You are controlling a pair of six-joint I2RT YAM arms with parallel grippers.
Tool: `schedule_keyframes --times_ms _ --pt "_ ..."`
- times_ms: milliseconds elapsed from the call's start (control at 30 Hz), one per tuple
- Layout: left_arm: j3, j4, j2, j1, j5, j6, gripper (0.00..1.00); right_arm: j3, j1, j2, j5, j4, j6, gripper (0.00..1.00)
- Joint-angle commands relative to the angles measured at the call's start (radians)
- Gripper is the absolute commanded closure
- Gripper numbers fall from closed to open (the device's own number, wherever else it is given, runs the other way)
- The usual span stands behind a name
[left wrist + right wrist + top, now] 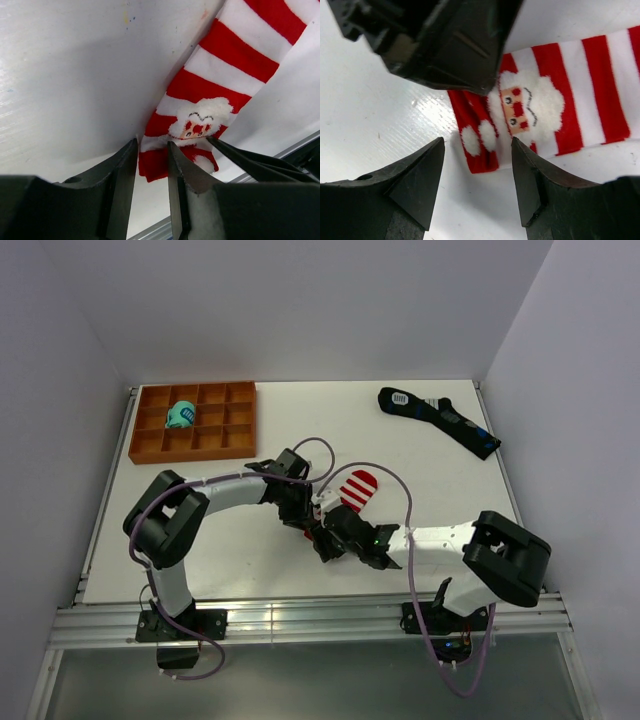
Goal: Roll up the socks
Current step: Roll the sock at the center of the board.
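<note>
You've got the socks (358, 490) (red-white stripes, Santa face at cuff) flat mid-table. L gripper (151, 150) is at the cuff corner, fingers narrowly apart; can't tell if it's pinching fabric. R gripper (477, 145), at socks' 7 o'clock, gapes wide, holding nothing. Tray (192, 454) is at 10 o'clock.

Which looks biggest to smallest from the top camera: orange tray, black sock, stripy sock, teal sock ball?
1. orange tray
2. black sock
3. stripy sock and teal sock ball: unsure, because the stripy one is partly hidden.
</note>
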Motion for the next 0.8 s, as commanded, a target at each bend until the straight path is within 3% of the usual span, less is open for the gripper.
schedule_keyframes --times_ms 0,567,767 --pt "0.011 -0.054 0.029 0.001 0.017 0.03 0.64 0.051 0.041 0.034 0.073 0.036 -0.023 0.37" --pt "0.035 -0.089 0.034 0.051 0.115 0.021 0.63 0.106 0.124 0.126 0.28 -0.05 0.021 0.44" --pt "0.027 -0.094 0.032 0.059 0.129 0.025 0.63 0.11 0.134 0.12 0.333 -0.053 0.027 0.53"
